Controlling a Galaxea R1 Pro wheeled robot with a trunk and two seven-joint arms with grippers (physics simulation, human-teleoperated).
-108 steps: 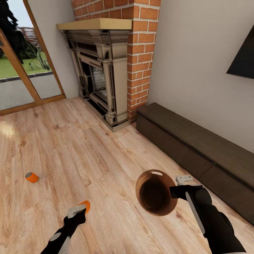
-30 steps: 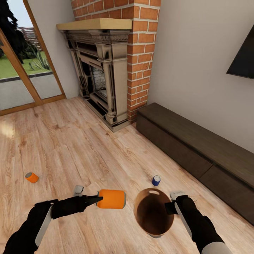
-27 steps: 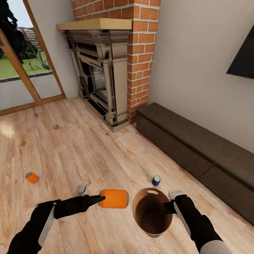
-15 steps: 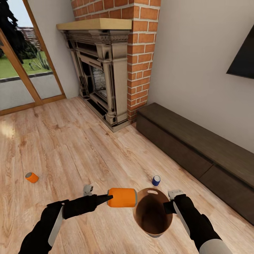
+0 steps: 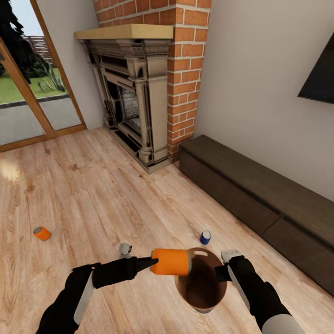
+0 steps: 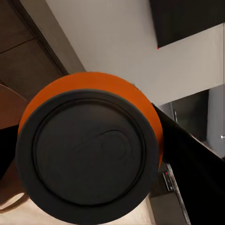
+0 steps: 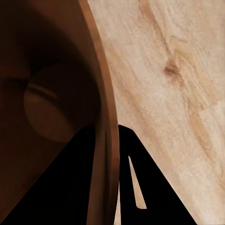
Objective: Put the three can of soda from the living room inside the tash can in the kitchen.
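At lower centre of the head view, the left end effector (image 5: 149, 264) grips an orange soda can (image 5: 171, 261) sideways over the rim of the trash can (image 5: 200, 297) clamped by the right end effector (image 5: 223, 268); carry it fully over the brown opening before releasing.

The floor (image 5: 93, 185) is pale wood planking with clear grain and knots, softly matt. The fireplace (image 5: 134, 93) has rough red brick, a smooth light wooden mantel and a dark carved surround with a dull sheen. The long cabinet (image 5: 260, 195) is matt dark wood. The held can (image 5: 170, 261) looks smooth matt orange, its end (image 6: 89, 154) dull grey metal. The bin (image 5: 204, 285) is smooth brown inside with a slight gloss.
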